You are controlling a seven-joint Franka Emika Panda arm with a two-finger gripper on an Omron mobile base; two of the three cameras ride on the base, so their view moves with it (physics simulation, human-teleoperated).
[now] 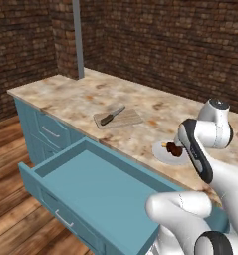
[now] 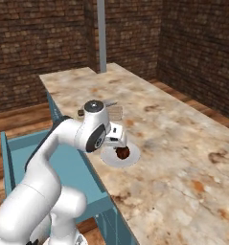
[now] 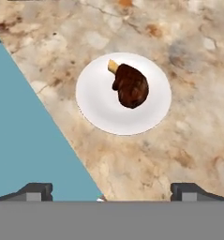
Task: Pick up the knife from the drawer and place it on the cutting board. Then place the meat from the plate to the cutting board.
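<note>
Your knife [image 1: 112, 116] already lies on the cutting board [image 1: 118, 118], blade pointing toward the far side of the surface [image 1: 80, 99], so the first half of the job looks done. You are now on the second half: moving the meat [image 3: 130, 86].

The meat sits on the plate [image 3: 99, 105], a little off the plate's middle, with a pale bone stub sticking out at one end. The plate rests on the surface near its front edge, just beside the open drawer [image 1: 90, 184], whose flat teal inside looks bare. The board lies further along the surface, apart from the plate.

Your tool [image 3: 111, 192] hangs above the plate with its fingers spread wide and nothing between them. In the hand view the two fingertips [image 3: 36, 191] stand well to either side, and the meat lies ahead of them rather than between them, so by my reading you are not yet lined up over it.

Next, you need to bring the tool forward until the meat is centred between the fingers, then come straight down. The lump is rounded, so aim across its thick part, not the bone stub, and stop short of pressing on the plate before you close.
</note>
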